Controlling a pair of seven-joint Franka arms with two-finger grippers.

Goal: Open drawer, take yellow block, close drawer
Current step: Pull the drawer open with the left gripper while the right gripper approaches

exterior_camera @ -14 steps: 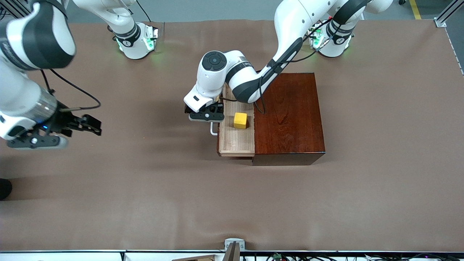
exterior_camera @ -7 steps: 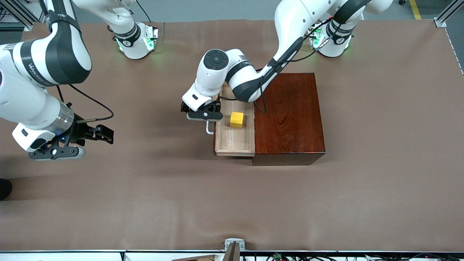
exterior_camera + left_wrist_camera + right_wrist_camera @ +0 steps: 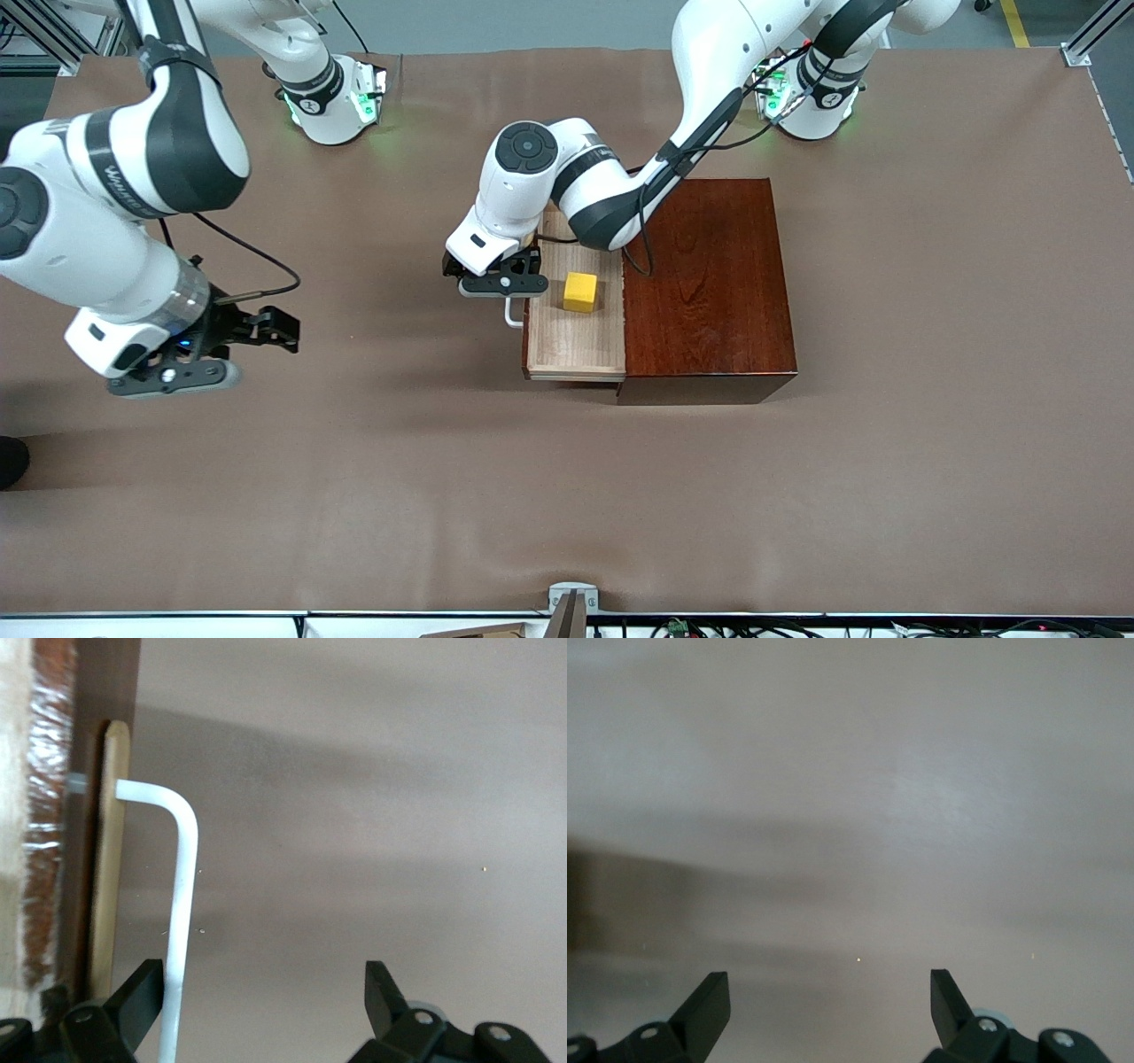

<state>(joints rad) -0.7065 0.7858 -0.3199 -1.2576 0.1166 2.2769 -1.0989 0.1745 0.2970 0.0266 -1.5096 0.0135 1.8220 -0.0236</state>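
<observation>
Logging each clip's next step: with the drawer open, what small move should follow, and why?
Probably bring the right end effector, open over bare table, toward the block: it lies exposed in the open drawer, while the left end effector stands open at the handle.

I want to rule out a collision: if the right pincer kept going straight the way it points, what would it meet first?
Probably only the bare table: the right pincer, open, faces plain brown surface in its wrist view, though depth is hard to judge.
</observation>
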